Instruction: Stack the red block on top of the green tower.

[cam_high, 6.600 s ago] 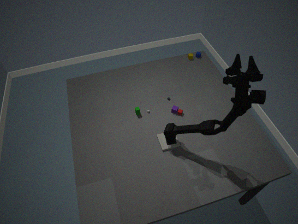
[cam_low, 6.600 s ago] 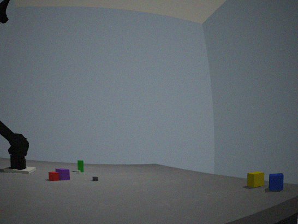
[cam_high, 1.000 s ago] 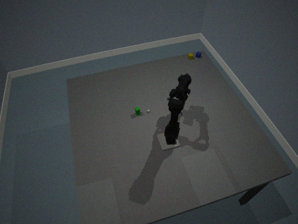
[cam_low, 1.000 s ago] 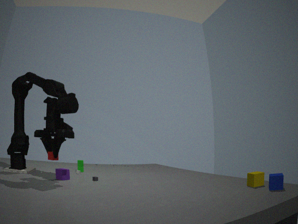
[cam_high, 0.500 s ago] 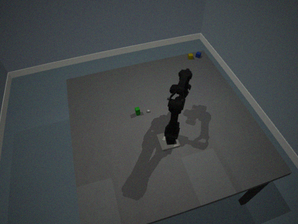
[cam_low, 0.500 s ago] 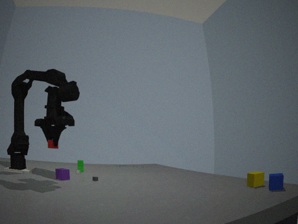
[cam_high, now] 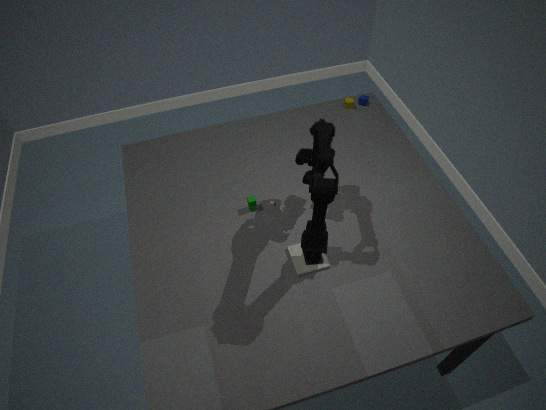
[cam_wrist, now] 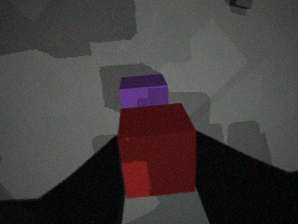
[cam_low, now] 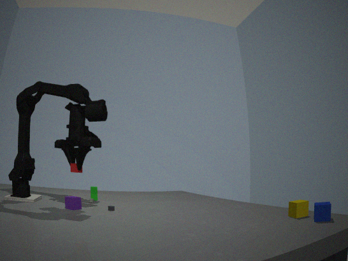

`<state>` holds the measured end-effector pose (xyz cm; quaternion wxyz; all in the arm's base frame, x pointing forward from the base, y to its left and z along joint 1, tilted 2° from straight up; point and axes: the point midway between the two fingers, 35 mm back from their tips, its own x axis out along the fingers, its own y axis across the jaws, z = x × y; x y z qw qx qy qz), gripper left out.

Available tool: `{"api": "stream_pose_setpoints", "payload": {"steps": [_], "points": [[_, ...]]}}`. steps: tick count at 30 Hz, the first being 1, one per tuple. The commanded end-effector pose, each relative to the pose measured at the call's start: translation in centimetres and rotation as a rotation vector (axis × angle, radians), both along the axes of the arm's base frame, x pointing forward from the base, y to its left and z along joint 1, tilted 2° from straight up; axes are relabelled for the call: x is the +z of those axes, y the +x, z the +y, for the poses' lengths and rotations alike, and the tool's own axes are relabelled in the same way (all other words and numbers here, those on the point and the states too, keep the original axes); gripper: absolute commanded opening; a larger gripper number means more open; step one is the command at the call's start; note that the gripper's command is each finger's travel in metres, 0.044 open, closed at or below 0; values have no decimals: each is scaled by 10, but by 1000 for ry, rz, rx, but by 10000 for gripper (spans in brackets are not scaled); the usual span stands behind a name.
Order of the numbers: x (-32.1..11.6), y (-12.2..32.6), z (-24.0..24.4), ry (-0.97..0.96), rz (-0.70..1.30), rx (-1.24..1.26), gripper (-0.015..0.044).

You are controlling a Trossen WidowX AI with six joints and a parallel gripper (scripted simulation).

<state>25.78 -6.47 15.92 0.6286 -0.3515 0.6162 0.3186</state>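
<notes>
Extra blks on tbl: a pair far off, purple + dark bit elsewhere

Seen from the side, yellow blk [cam_high: 349, 103] [cam_low: 297, 209] & blue blk [cam_high: 363, 100] [cam_low: 322, 212] sit at 4 o'clock, nr each other but apart, blue at yellow's 3. Purple blk [cam_low: 73, 203] [cam_wrist: 144, 93] is over at 8 o'clock, part in shade. Sm. dark blk [cam_low: 111, 208] [cam_wrist: 241, 3] lies at purple's 3, apart from it. Tiny pale bit [cam_low: 91, 200] at purple's 2; can't tell what. Grey tbl [cam_high: 175, 175] [cam_low: 191, 229] [cam_wrist: 30, 100], blue-grey wall [cam_high: 200, 50] [cam_low: 159, 95] behind.
</notes>
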Motion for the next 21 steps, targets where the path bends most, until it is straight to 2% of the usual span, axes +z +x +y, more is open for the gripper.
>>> {"api": "stream_pose_setpoints", "payload": {"steps": [1, 21], "points": [[0, 6, 12, 0, 4, -4, 0], [-1, 37, 110, 9, 3, -4, 0]]}}
